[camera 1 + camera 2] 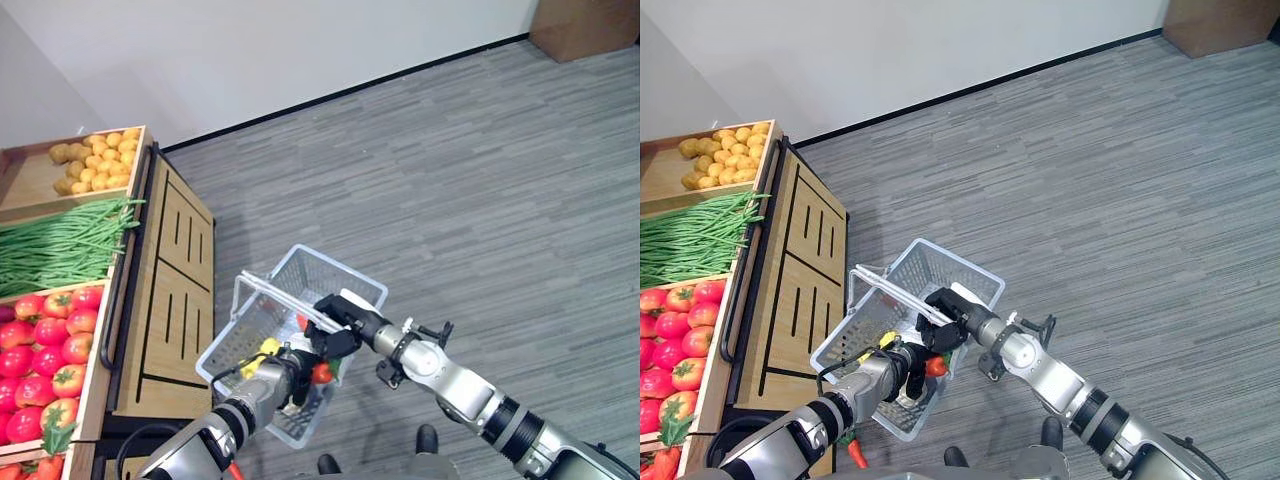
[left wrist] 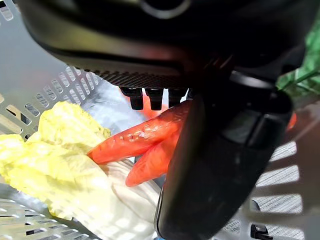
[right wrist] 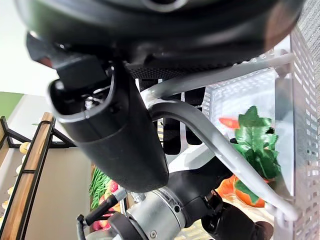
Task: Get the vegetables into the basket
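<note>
A white perforated basket (image 1: 330, 262) hangs over the grey floor beside the produce stand. My right hand (image 1: 340, 318) is shut on its handles (image 3: 220, 145), fingers curled under the two bars. My left hand (image 1: 290, 372) reaches down inside the basket. In the left wrist view its thumb (image 2: 220, 165) and fingers pinch two red-orange carrots (image 2: 135, 140) just above a pale yellow cabbage (image 2: 60, 165) lying on the basket floor. A carrot with a green leafy top (image 3: 252, 150) also lies in the basket.
A wooden stand (image 1: 165, 290) at the left holds crates of potatoes (image 1: 95, 160), green beans (image 1: 60, 245) and tomatoes (image 1: 50, 345). A loose carrot (image 1: 856, 452) lies low by the stand. A cardboard box (image 1: 585, 25) sits by the far wall.
</note>
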